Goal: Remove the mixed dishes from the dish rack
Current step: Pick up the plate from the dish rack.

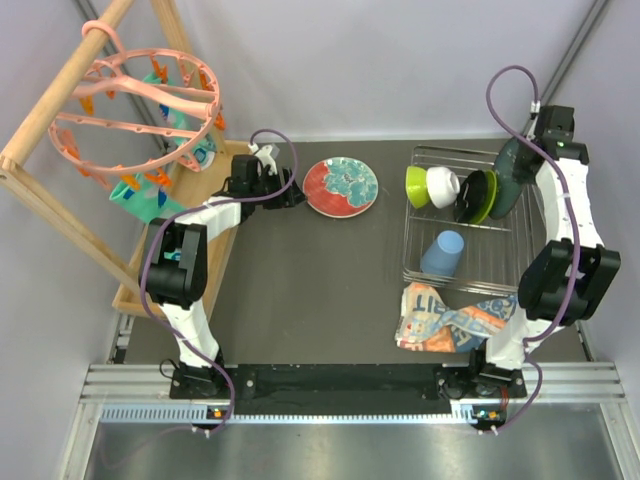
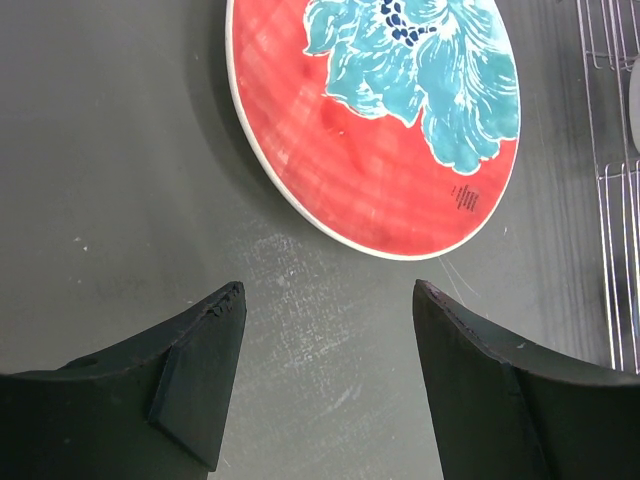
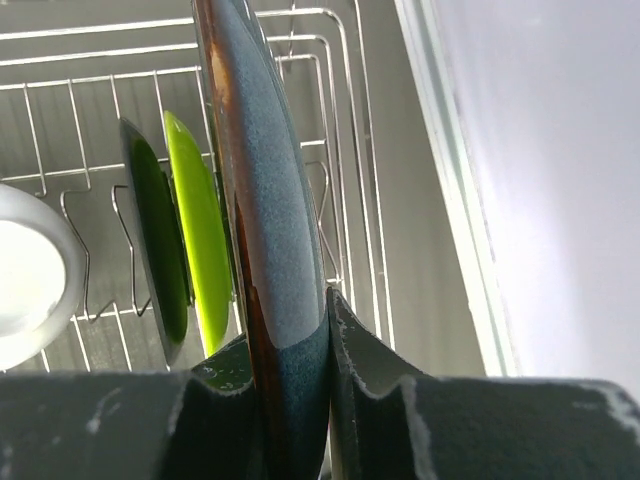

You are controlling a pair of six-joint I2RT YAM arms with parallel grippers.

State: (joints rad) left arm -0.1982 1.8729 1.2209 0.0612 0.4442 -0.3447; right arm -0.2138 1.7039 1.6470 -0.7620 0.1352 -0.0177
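Right hand (image 3: 288, 325) clamped on rim of dark teal plate (image 3: 265, 180); plate upright on edge at right end of dish rack (image 1: 492, 250). Lime-green plate (image 3: 200, 230) just beside it. White bowl (image 1: 443, 185) and blue cup (image 1: 442, 253) also in rack. Left hand (image 2: 328, 290) open, holding nothing, over tabletop (image 2: 120, 150), near red floral plate (image 2: 380, 150) lying flat outside rack.

dish rack (image 1: 490, 250): shiny metal wire | teal plate (image 3: 270, 200): glossy speckled glaze | table (image 2: 120, 150): matt dark, scuffed
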